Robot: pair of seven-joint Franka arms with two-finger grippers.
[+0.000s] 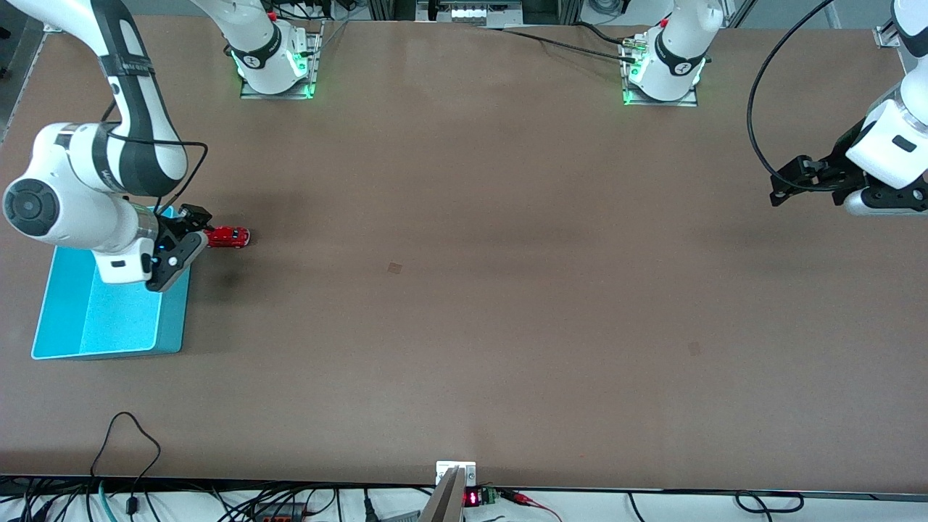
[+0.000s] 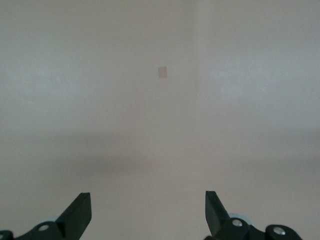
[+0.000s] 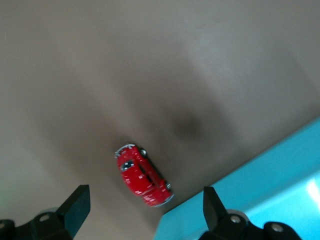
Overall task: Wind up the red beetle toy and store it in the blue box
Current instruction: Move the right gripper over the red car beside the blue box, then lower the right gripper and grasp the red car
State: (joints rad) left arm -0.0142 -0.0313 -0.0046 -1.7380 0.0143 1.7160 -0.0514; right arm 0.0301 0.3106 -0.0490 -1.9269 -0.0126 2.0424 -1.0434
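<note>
The red beetle toy (image 1: 228, 237) lies on the brown table just outside the blue box (image 1: 174, 319), beside the box's corner at the end toward the robots' bases. My right gripper (image 1: 199, 233) is open and empty, low over that corner, with its fingers pointing at the toy. In the right wrist view the toy (image 3: 142, 175) shows between and just ahead of the open fingertips (image 3: 80, 197), apart from both, with the blue box's wall (image 3: 250, 195) next to it. My left gripper (image 1: 783, 185) is open and empty, waiting above the table at the left arm's end.
The blue box holds nothing that I can see. A small darker patch (image 1: 394, 267) marks the table's middle and also shows in the left wrist view (image 2: 162, 72). Cables run along the table edge nearest the front camera.
</note>
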